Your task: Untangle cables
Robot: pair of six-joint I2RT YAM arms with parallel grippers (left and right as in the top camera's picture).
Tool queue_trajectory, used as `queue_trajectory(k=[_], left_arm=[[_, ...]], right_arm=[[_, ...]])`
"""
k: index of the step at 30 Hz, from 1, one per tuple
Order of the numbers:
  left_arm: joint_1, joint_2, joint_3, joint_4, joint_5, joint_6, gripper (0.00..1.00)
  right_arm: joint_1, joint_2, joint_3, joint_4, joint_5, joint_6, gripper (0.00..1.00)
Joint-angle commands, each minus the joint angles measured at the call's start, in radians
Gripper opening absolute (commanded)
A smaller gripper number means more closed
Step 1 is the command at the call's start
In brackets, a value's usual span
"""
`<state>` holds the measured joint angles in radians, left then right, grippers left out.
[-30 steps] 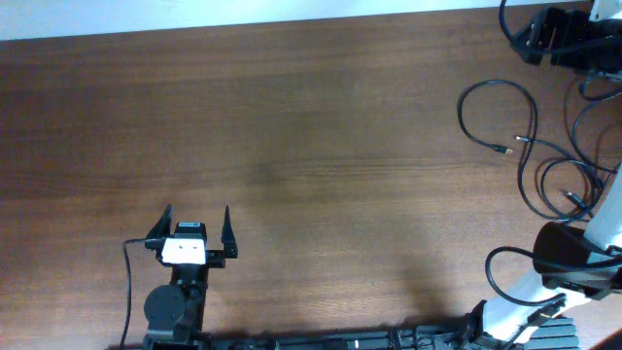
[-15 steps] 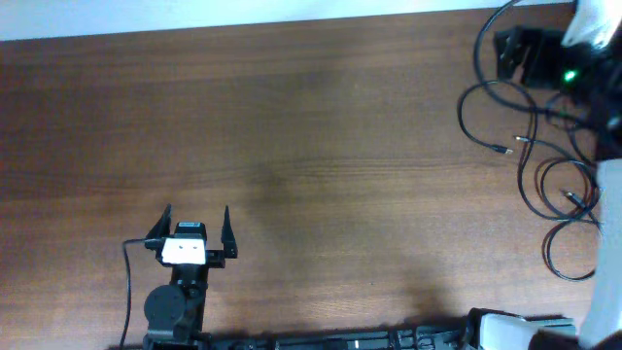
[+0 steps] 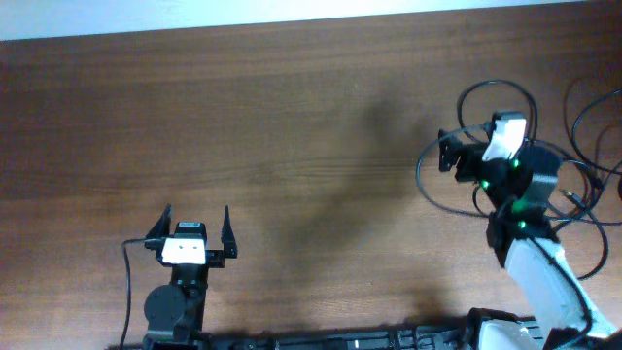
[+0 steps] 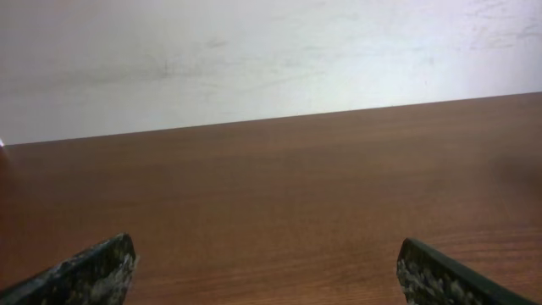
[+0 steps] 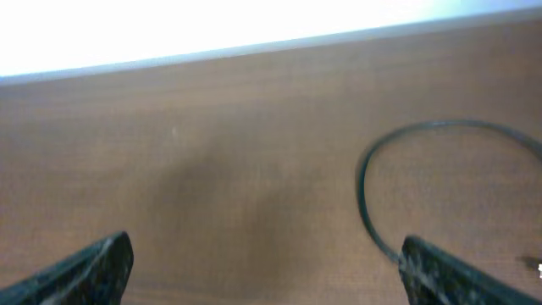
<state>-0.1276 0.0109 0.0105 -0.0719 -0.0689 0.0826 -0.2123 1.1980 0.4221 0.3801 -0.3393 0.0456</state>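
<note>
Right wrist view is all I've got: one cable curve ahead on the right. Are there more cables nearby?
Observer: Yes. Overhead shows several cables looping around the right end effector and spreading to the right edge of the table.
Operator: Is the left end effector holding any?
Observer: No. The left end effector is open over bare wood at the near left, far from them.

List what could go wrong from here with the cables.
1. The right gripper is open at the edge of the overlapping cables; closing there might pinch two strands and tighten the tangle.
2. The left gripper sits open far from them, so nothing pins the bundle; a one-armed pull may drag it all along.
</note>
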Motion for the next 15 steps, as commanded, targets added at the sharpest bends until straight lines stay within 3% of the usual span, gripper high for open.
queue_trajectory(k=[1,7,11,15], left_arm=[[0.002,-0.006,-0.002,-0.005,-0.014,0.009,0.99],[0.002,-0.006,-0.002,-0.005,-0.014,0.009,0.99],[0.002,-0.006,-0.002,-0.005,-0.014,0.009,0.99],[0.002,-0.006,-0.002,-0.005,-0.014,0.009,0.99]], right_arm=[[0.005,-0.085,-0.155,0.198,-0.007,-0.004,0.99],[0.004,-0.256,-0.415,0.502,0.039,-0.008,0.99],[0.005,-0.356,-0.417,0.439,0.036,-0.007,0.99],[0.005,-0.533,-0.417,0.199,0.043,-0.015,0.99]])
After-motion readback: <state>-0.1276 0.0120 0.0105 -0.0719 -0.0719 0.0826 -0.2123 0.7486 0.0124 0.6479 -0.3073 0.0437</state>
